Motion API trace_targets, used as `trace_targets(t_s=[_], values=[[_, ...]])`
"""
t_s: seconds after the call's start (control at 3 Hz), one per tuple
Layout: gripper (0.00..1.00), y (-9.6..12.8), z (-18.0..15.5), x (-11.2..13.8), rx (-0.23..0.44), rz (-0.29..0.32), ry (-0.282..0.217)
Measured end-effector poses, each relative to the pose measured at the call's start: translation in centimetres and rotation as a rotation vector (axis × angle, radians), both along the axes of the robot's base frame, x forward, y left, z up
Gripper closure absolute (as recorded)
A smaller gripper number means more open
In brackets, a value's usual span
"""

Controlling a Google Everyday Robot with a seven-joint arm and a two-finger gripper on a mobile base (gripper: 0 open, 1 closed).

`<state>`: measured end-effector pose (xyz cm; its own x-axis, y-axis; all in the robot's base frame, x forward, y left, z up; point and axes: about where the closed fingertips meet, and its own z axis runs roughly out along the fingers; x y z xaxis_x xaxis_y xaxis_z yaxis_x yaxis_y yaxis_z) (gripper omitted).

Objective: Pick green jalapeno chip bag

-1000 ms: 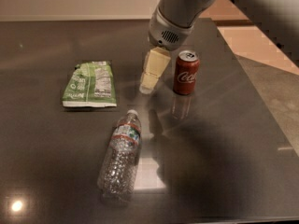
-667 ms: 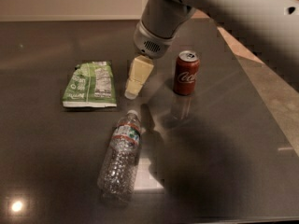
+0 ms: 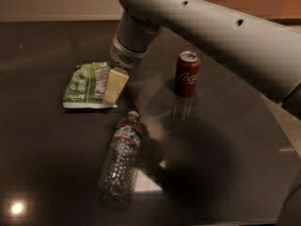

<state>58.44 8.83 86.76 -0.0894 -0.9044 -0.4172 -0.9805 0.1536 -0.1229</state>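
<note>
Right at the edge of the flat, crinkled green jalapeno chip bag point(image 3: 87, 84), the cream-coloured gripper point(image 3: 114, 86) points down.
The bag lies on a dark glossy table point(image 3: 42, 140), near a red soda can point(image 3: 187, 73) and a toppled clear plastic bottle point(image 3: 121, 157); the gripper holds nothing, and whether it is open cannot be told.

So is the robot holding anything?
No: the gripper is at the edge of the green chip bag, which lies flat on the table.
</note>
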Motion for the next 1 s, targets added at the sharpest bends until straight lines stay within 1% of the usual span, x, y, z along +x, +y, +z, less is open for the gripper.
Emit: trace_targets(t_s=[0.67, 1.0], values=[[0.0, 4.6, -2.2, 0.8, -0.002, 0.024, 0.055], [0.0, 5.9, -2.9, 1.0, -0.017, 0.036, 0.06]])
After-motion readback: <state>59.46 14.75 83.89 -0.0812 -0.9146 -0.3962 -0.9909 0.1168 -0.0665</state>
